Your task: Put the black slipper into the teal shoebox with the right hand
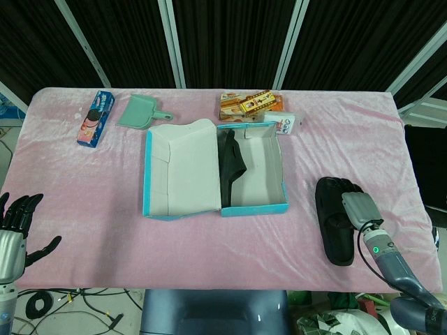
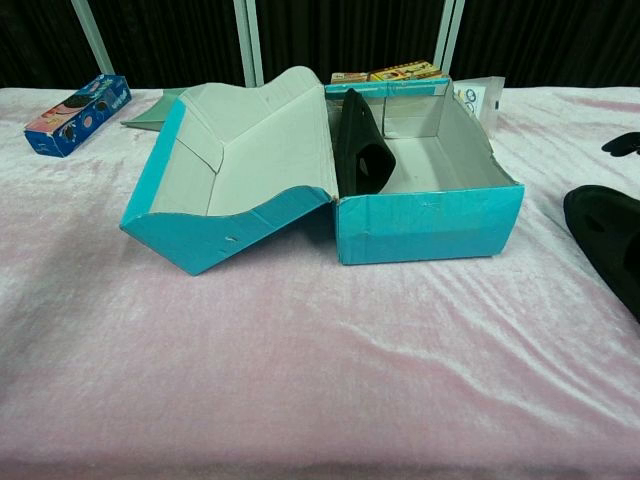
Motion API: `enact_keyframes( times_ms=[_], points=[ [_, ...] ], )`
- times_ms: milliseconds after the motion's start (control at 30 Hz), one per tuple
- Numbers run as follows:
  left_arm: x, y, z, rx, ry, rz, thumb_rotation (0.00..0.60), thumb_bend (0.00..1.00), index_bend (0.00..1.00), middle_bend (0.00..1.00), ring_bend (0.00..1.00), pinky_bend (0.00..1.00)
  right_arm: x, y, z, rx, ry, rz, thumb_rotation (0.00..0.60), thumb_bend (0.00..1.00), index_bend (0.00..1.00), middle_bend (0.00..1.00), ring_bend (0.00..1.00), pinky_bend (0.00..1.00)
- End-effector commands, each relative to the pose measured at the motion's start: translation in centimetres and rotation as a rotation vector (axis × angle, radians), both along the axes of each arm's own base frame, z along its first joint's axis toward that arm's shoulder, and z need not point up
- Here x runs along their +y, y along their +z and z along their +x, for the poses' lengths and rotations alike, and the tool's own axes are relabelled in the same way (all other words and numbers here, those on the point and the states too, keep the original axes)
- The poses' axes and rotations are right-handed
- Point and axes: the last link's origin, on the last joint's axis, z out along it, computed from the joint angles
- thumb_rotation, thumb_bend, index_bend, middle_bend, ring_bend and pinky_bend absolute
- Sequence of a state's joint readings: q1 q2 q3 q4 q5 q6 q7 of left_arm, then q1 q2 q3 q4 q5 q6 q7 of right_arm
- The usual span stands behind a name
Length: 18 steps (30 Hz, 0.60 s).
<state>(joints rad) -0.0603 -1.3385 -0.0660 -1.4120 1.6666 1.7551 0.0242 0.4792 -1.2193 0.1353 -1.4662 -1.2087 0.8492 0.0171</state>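
Two slippers show: one (image 1: 232, 167) stands on edge inside the box (image 1: 255, 207), against its left wall; the other (image 1: 334, 218) lies flat on the table (image 1: 105, 209), right of the box and well apart from it. My right hand (image 1: 357, 209) rests over that slipper; the fingers have not closed on it. My left hand (image 1: 15, 227) hangs off the near-left corner, fingers spread, holding nothing. To do this well, I'd wrap the strap firmly, lift clear of the box wall, then lower beside the first slipper. One shoebox, lid open.
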Motion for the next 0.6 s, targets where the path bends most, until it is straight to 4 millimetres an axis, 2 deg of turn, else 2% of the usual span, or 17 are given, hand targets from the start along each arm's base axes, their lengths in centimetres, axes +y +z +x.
enact_keyframes(
  times_ms=[33, 267, 600],
  points=[
    [0.0, -0.1, -0.1, 0.002, 0.006, -0.005, 0.600, 0.00, 0.12, 0.19, 0.15, 0.00, -0.4, -0.3, 0.1, 0.017, -0.005, 0.026, 0.600, 0.16, 0.00, 0.03, 0.00, 0.12],
    [0.0, -0.3, -0.2, 0.005, 0.014, -0.015, 0.600, 0.00, 0.12, 0.19, 0.15, 0.00, -1.7, -0.1, 0.9, 0.035, -0.039, 0.114, 0.600, 0.16, 0.00, 0.02, 0.00, 0.12],
    [-0.1, -0.4, -0.1, 0.015, 0.032, -0.033, 0.600, 0.00, 0.12, 0.19, 0.15, 0.00, -4.2, 1.6, 2.1, 0.101, -0.138, 0.303, 0.600, 0.16, 0.00, 0.00, 0.00, 0.12]
  ],
)
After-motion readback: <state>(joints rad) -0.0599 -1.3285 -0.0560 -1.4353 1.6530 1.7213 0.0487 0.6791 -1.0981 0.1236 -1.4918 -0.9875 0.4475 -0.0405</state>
